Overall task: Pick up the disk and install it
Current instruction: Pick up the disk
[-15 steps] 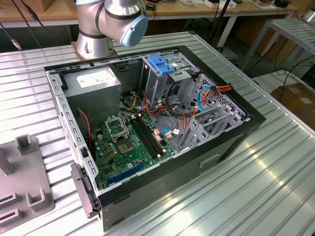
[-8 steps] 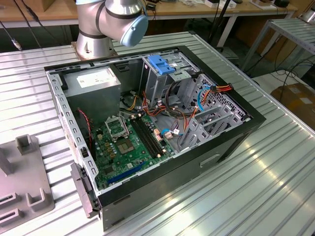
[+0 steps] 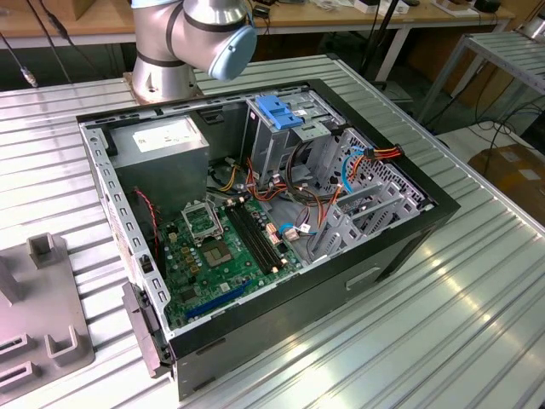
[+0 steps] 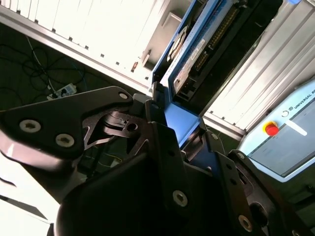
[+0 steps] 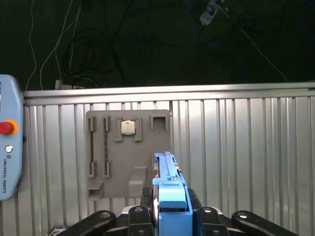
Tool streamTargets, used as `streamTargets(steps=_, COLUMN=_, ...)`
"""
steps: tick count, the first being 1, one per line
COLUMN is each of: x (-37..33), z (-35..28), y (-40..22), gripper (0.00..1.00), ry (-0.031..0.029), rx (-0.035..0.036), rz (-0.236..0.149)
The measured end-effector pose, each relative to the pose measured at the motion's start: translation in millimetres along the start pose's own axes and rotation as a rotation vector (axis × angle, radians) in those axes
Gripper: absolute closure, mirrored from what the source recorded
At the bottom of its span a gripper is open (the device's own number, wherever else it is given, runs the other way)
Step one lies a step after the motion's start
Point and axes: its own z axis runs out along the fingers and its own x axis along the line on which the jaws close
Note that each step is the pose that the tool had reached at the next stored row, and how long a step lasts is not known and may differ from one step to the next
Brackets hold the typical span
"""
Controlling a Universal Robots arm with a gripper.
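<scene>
Your pincer [image 5: 171, 209] is pinching the disk [image 5: 169, 172] clear of the worktop [image 5: 246, 147], so I judge the pickup done. Installing remains: the drive cage [image 3: 281, 136] sits at one o'clock inside the open case [image 3: 400, 247]. The disk's long axis runs straight out from the pincer, edge-on, with its free end toward the grey fixture tray [image 5: 128, 157].

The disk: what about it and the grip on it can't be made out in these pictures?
- First wrist view: the disk stands edge-on, so its flat faces are unseen. The fingers and the bottom edge hide its lower end.
- Second wrist view: the top edge cuts off the disk's far end, and the fingers cover its near end.
- Exterior view: the top edge cuts off the arm.
</scene>
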Motion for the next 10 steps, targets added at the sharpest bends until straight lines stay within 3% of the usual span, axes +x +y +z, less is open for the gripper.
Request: streamTargets(steps=10, x=-1.0, z=0.1, y=-24.6, gripper=0.63, ry=-0.0001, rx=0.0001, rz=0.0)
